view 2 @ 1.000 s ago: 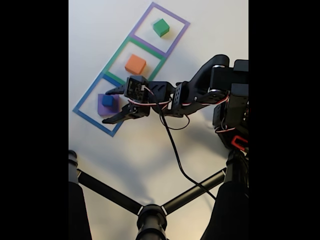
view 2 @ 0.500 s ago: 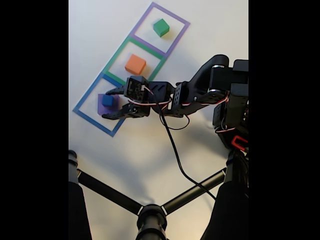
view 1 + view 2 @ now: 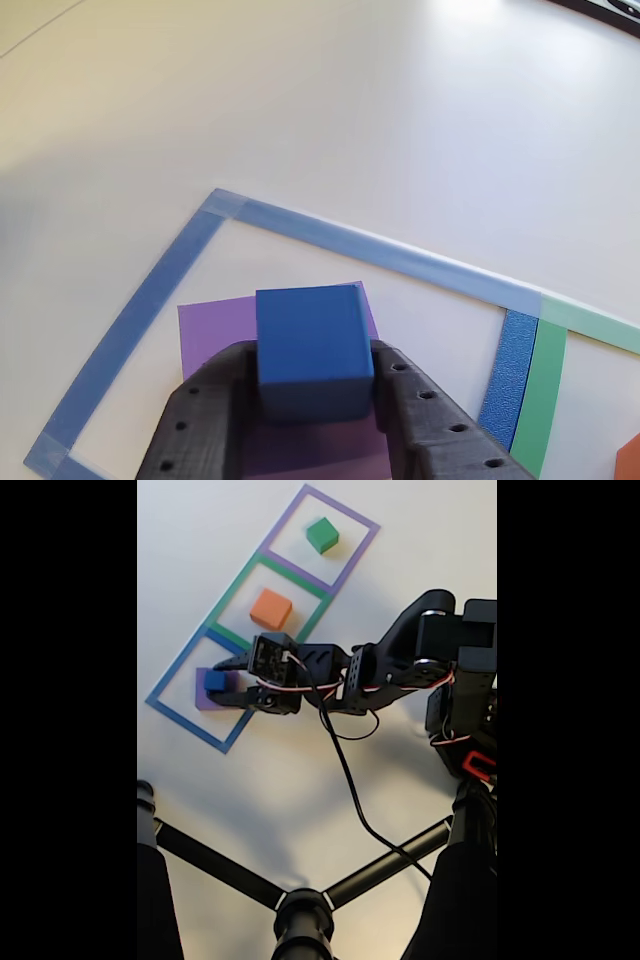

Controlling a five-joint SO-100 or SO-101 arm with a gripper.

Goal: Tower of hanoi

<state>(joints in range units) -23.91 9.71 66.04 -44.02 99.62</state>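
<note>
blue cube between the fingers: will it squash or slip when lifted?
The blue cube looks like matte foam, so it probably gives a little and grips well. Its flat sides suit the gripper. Probably light; the purple block under it may shift.

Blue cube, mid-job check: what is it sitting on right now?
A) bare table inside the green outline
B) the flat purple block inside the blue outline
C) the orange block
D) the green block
B. In the other view the blue cube rests on the flat purple block inside the blue taped outline, with the gripper fingers on either side of it; the orange block and green block sit apart in their own squares.
</note>
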